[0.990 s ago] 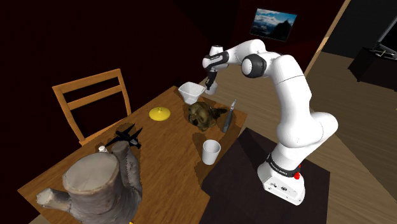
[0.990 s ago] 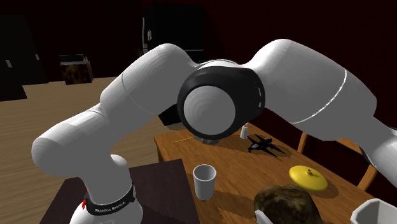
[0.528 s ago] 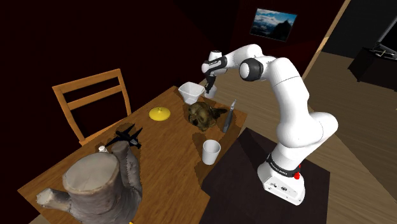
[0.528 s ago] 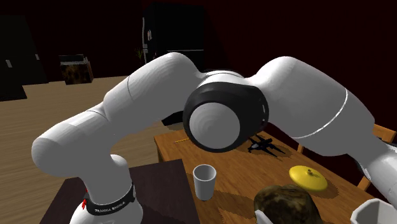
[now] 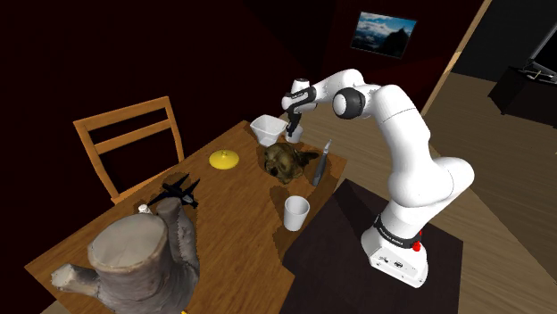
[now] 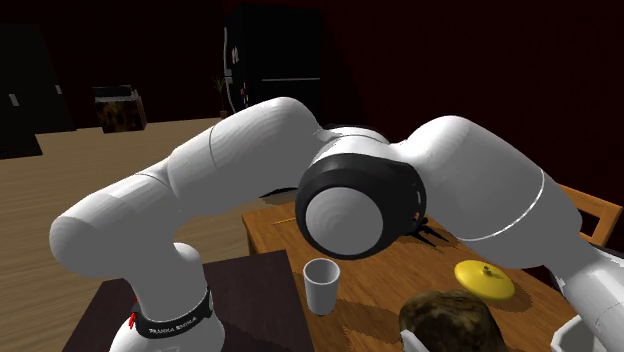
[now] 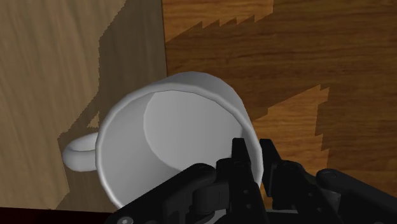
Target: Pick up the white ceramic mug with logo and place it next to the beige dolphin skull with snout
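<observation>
**At the table's (image 7: 286, 57) far edge, the gripper (image 7: 252, 151) has the mug (image 7: 172, 140) by its rim**

Nearest the stand, a plain handleless cup (image 5: 296, 212) stands on the table, untouched. Just beyond it lies a mottled brown lump with a pointed end (image 5: 284, 162), which I take for the skull. A grey blade-like thing (image 5: 321, 163) stands close on the shoulder view's right of it. Farther still sits a square white bowl (image 5: 266, 129), and just beside that, at the far edge, is the mug.

Over the last second the arm has dropped. The gripper hung above the bowl's rim, and now it is lower, with the mug still in its grip. In the wrist view one black finger (image 7: 238, 156) reaches inside the mug and the other stays outside. They are clenched on the wall opposite the handle. No logo shows from this angle, and the mug hangs in the grip over the table's edge.

So the approach seems done and the grasp made. What remains is a short carry nearward and a set-down on a bare spot by the skull. A pinch on one wall is thin, so the mug may swing as it moves.
</observation>
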Robot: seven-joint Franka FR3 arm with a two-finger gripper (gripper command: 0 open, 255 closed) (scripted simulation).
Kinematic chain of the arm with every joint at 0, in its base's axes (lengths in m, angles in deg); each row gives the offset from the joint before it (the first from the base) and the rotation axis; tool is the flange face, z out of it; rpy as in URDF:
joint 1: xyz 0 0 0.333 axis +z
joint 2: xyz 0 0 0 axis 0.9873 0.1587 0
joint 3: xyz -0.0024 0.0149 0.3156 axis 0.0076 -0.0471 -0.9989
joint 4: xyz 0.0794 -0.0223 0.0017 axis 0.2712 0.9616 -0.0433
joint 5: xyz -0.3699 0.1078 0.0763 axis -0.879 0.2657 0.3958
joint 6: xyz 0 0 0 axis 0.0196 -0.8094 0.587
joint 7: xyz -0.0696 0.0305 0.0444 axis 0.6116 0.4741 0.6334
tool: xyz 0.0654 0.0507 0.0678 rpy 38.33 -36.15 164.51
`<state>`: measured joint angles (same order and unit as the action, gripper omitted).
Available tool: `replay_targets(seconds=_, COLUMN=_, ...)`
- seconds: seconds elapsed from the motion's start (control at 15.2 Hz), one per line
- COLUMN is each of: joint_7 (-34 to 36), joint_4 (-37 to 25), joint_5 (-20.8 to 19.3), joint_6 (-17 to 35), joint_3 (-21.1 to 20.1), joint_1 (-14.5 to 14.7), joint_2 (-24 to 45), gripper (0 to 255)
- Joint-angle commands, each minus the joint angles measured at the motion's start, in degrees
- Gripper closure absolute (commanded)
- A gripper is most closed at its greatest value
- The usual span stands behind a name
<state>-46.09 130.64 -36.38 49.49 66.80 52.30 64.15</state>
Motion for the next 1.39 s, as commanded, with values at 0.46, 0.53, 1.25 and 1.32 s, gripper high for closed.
replay_targets(seconds=0.46, joint_7=-0.03, joint_4=0.02, joint_5=0.0, joint_6=0.21, joint_3=0.0, joint_1=-0.03, joint_2=0.14, gripper=0)
replay_targets(seconds=0.53, joint_7=-0.03, joint_4=0.02, joint_5=0.0, joint_6=0.21, joint_3=0.0, joint_1=-0.03, joint_2=0.13, gripper=0)
replay_targets(seconds=1.25, joint_7=-0.01, joint_4=3.62, joint_5=-0.06, joint_6=-2.37, joint_3=0.07, joint_1=0.12, joint_2=-6.04, gripper=0)
replay_targets(seconds=1.32, joint_7=-0.01, joint_4=3.62, joint_5=-0.06, joint_6=-2.37, joint_3=0.07, joint_1=0.12, joint_2=-6.04, gripper=0)
